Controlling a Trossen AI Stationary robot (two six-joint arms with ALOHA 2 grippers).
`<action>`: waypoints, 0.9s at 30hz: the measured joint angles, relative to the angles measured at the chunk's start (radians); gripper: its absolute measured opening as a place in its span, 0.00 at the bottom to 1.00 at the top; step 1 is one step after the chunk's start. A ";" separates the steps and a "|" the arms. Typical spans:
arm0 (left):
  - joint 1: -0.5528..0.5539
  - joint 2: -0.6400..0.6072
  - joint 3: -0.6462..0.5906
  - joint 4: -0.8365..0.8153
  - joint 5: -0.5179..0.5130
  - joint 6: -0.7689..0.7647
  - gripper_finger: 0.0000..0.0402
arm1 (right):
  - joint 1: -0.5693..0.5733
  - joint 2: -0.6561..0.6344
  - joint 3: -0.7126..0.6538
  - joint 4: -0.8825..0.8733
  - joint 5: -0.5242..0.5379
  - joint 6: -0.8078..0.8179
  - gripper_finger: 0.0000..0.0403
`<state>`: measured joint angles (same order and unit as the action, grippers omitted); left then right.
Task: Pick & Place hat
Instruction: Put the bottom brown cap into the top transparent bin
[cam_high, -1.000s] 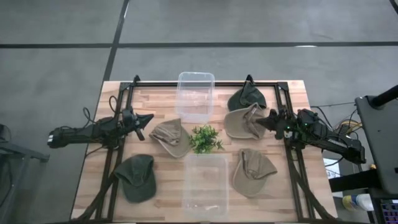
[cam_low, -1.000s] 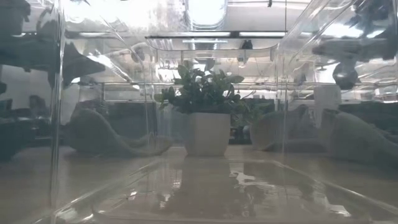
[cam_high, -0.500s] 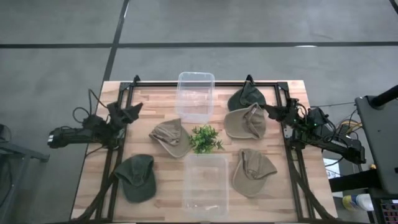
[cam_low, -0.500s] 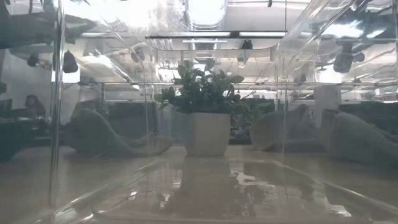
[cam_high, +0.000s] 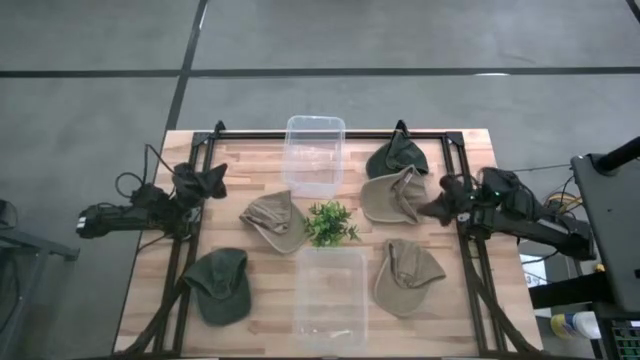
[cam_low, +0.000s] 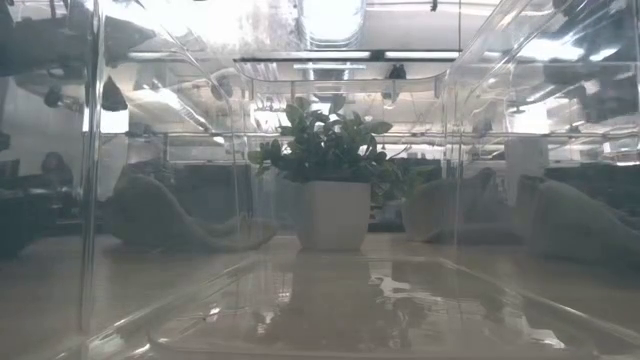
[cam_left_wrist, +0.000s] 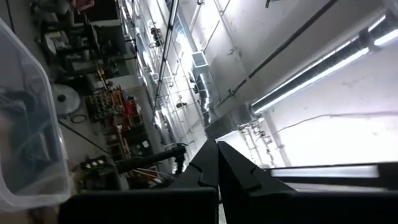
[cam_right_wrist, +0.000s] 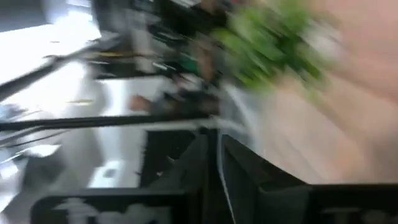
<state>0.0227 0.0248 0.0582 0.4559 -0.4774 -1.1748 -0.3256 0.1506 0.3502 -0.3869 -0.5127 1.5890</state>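
High view: the right tool (cam_high: 428, 209), fingers together and empty, has swung back toward the tan hat (cam_high: 392, 196) near the tabletop's right edge, likely to grasp it.

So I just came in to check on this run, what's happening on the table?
Nothing is being held yet. Five hats lie on the wooden table around a small potted plant, between two clear bins that hold no hats. The right end effector, fingers together, sits beside the tan hat at the right. The left end effector, also closed, hangs at the table's left edge, away from any hat.
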 joint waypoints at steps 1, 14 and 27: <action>0.000 0.000 0.000 0.000 0.001 -0.018 0.00 | 0.005 0.032 0.037 -0.078 -0.030 0.002 0.16; 0.000 0.006 0.001 -0.001 -0.048 -0.084 0.00 | 0.244 0.545 0.506 -0.708 -0.229 0.019 0.49; 0.000 0.006 0.001 -0.003 -0.046 -0.079 0.00 | 0.763 0.998 0.702 -0.724 -0.214 0.216 0.51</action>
<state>0.0227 0.0307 0.0589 0.4526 -0.5235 -1.2543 0.4369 1.1483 1.0526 -1.1114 -0.7263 1.8047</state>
